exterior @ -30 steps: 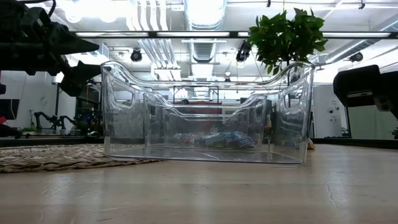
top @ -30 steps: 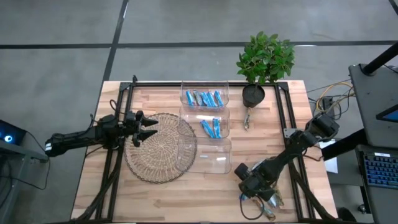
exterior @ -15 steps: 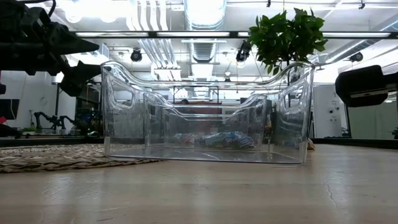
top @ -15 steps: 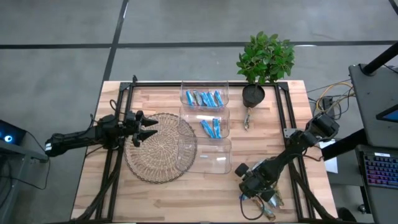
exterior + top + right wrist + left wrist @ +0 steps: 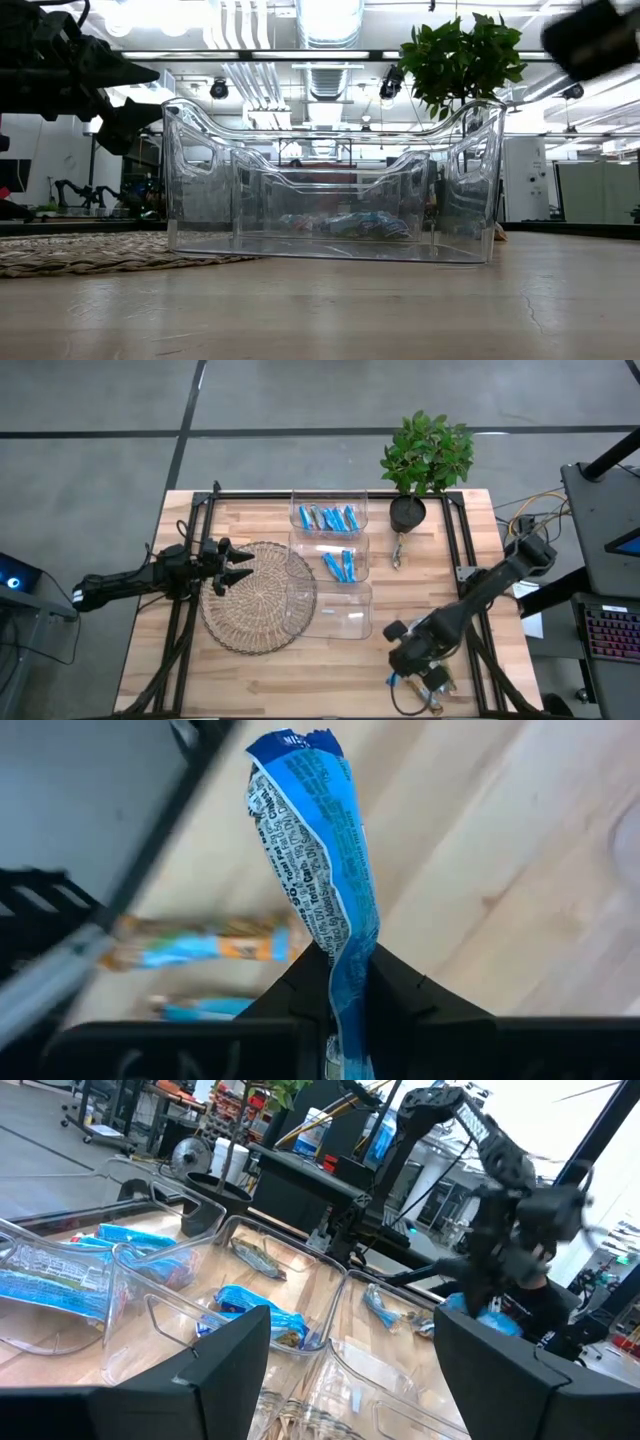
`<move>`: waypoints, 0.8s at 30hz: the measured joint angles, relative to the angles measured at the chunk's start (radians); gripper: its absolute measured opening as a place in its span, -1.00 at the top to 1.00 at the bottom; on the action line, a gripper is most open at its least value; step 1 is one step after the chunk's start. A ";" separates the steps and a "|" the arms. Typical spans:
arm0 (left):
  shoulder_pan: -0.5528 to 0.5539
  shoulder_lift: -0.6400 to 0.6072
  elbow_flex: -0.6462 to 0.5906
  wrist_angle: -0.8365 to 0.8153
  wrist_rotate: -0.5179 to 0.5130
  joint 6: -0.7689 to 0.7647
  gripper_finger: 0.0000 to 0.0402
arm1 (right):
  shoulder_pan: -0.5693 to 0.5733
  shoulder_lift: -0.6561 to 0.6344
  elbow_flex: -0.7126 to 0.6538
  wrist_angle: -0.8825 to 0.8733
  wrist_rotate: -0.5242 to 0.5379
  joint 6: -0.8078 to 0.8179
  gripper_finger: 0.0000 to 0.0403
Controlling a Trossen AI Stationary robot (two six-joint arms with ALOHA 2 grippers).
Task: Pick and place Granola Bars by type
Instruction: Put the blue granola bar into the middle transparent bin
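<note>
My right gripper [image 5: 345,970] is shut on a bright blue granola bar [image 5: 315,840] over the table's near right corner [image 5: 415,665]. More wrapped bars [image 5: 200,945] lie on the wood below it, seen from above as a small heap [image 5: 432,695]. The far clear bin [image 5: 329,518] holds several bars, mostly blue. The middle bin [image 5: 340,565] holds blue ones. My left gripper [image 5: 235,565] hovers open over the left part of the round woven mat [image 5: 258,600], with nothing between its fingers [image 5: 225,1370]. My right gripper pinches the blue bar between its two fingers [image 5: 410,990], at one end of the wrapper [image 5: 345,945]. The fingers point down at the table and the bar runs along them. Most of the bar sticks out past the fingertips toward the wood.
A third clear bin [image 5: 335,612] stands nearest, partly on the mat. A potted plant [image 5: 425,455] is at the far right, with a small object [image 5: 400,550] lying in front of it. Black rails [image 5: 455,550] run along both table sides.
My right arm has risen: in the low view its dark bulk has gone from mid height to the picture's top. From above, the gripper has shifted a little toward the table's right edge. The left arm has kept still.
</note>
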 joint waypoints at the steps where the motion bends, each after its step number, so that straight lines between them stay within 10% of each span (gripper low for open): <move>1: 0.000 0.000 0.000 0.000 0.000 0.000 -0.30 | 0.000 -0.011 0.024 -0.012 -0.001 0.003 0.84; 24: 0.000 0.000 0.000 0.000 0.000 0.000 -0.30 | -0.058 -0.104 0.295 -0.024 -0.001 0.356 0.84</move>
